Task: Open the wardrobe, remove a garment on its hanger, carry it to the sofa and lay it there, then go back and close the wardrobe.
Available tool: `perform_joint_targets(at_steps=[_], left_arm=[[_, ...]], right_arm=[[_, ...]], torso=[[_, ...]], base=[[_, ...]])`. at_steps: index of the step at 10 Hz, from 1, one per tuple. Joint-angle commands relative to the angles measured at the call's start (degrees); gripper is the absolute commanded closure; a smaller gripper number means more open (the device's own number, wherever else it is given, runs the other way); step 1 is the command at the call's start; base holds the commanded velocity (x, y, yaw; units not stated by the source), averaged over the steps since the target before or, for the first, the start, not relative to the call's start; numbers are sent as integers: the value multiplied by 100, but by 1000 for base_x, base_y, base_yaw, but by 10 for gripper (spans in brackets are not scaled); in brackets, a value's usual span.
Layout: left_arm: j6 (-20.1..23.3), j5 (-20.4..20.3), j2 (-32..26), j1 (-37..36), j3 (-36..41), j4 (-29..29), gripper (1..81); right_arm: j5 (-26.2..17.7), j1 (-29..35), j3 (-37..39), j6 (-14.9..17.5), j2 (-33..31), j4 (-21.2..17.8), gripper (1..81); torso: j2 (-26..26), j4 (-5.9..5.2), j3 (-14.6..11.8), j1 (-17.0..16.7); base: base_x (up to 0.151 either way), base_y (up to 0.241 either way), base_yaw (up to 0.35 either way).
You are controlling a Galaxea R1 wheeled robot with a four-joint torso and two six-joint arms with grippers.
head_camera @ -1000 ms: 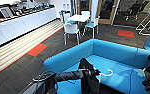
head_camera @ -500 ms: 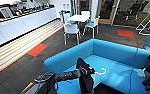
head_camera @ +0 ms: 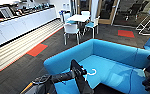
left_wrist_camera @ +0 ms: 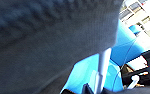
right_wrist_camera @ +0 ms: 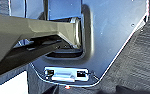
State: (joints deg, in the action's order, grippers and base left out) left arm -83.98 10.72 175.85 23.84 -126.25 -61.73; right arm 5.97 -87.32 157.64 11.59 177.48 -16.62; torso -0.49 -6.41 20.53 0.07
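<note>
The garment (head_camera: 79,78), on its hanger (head_camera: 92,72), is held over the sofa (head_camera: 111,53), not yet laid; left gripper (head_camera: 82,72) finger state cannot be told.

The bright blue upholstered corner sofa (head_camera: 111,60) is cut off by the head view's lower and right edges, and its near seat is partly hidden behind the robot's dark left arm (head_camera: 58,77). The long dark coat-like garment (head_camera: 79,80) runs out of the bottom edge, so its length and sleeves cannot be made out; in the left wrist view its grey weave (left_wrist_camera: 41,45) is a blur that hides most of the scene. Of the thin white clothes hanger (head_camera: 92,72) the curved hook and part of the bar below it show; the rest lies under the cloth. The left pincer (head_camera: 78,73) holds the hanger, its fingers undiscernible. Objects on the long white desk (head_camera: 18,26) by the wall are too blurred to identify.
</note>
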Motion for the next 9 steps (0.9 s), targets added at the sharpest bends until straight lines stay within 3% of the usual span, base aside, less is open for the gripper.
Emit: perform_joint_targets(at_steps=[1, 5, 9], left_arm=[[66, 123, 214, -894, -618, -120, 811], [75, 246, 250, -754, -1560, -164, 811], [101, 264, -208, -569, -1649, -216, 811]], right_arm=[[-474, -27, -76, 54, 150, 27, 10], [-448, -36, -76, 54, 150, 18, 10], [-448, -36, -76, 54, 150, 27, 10]], torso=[[0, 0, 0, 0], [0, 0, 0, 0], [0, 0, 0, 0]], base=[[0, 0, 0], [0, 0, 0], [0, 0, 0]])
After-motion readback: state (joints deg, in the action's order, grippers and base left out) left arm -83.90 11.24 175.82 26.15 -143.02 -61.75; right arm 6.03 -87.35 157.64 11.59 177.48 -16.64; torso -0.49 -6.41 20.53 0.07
